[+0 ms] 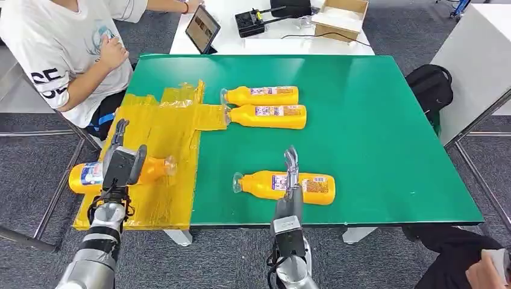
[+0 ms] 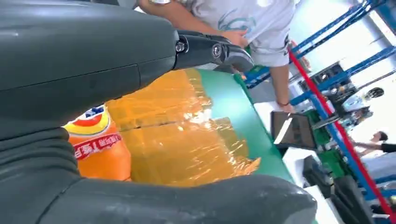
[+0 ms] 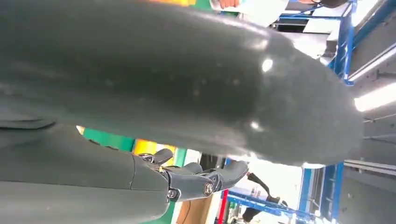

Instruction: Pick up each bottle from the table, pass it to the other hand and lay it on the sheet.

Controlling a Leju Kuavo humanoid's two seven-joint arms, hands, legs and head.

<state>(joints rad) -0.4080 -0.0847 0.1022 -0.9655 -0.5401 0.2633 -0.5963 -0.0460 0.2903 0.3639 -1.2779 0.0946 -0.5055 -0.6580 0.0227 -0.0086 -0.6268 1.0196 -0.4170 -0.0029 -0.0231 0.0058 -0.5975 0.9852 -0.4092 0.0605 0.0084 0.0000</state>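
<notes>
An orange bottle [image 1: 155, 170] lies on its side on the yellow sheet [image 1: 169, 129], cap toward the table's middle. My left hand [image 1: 123, 161] is over its label with fingers stretched straight and not wrapped round it; the left wrist view shows the bottle [image 2: 100, 149] between thumb and fingers. A second bottle [image 1: 316, 188] lies on the green table [image 1: 373, 120] near the front edge. My right hand [image 1: 292, 174] is held edge-on high above its middle, fingers [image 3: 205, 184] straight, gripping nothing. Two more bottles [image 1: 262, 95] [image 1: 271, 116] lie side by side farther back, caps touching the sheet's edge.
A person in a white shirt [image 1: 60, 54] sits at the table's far left corner. Behind the green table, a white table holds a tablet [image 1: 202, 28], a black device [image 1: 250, 23] and a cardboard box [image 1: 340, 17]. A black bag [image 1: 431, 84] sits on the floor at the right.
</notes>
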